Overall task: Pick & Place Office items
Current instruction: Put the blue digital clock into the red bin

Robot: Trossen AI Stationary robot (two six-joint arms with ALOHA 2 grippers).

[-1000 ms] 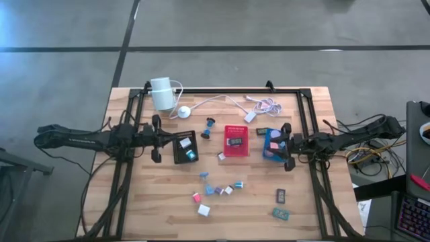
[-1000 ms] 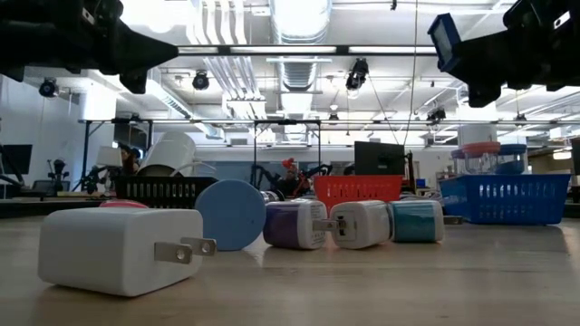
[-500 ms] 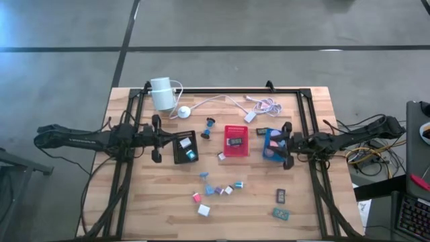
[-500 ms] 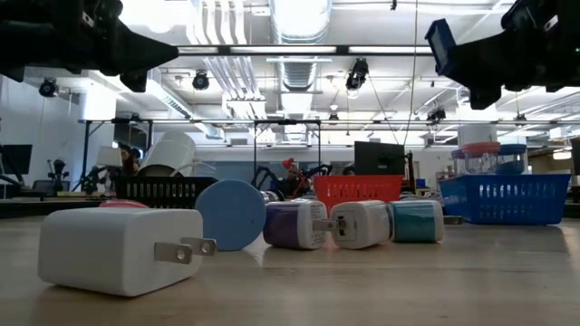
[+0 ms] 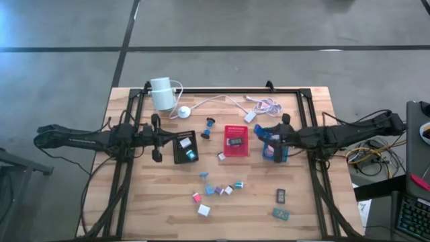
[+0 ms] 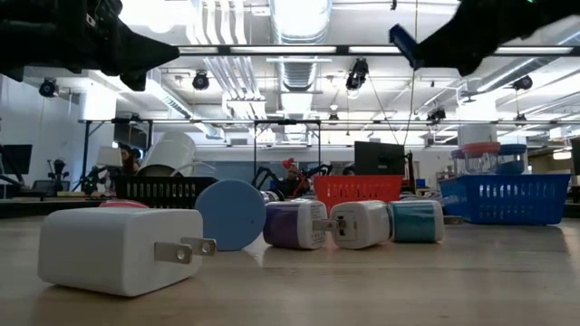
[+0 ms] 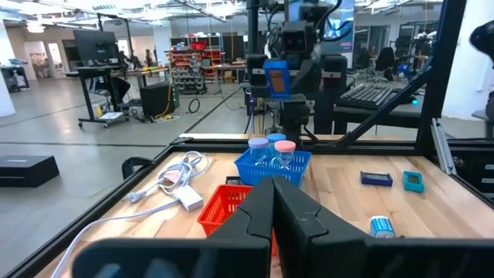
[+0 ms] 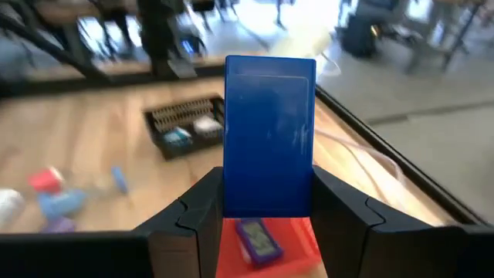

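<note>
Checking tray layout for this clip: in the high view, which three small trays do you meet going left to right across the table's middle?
black tray → red tray → blue tray, which sits partly under the right claw.

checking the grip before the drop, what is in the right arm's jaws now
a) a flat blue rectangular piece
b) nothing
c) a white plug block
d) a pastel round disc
a, the right wrist view shows a flat blue rectangular piece clamped upright in the jaws of the right gripper, above the red tray.
</note>
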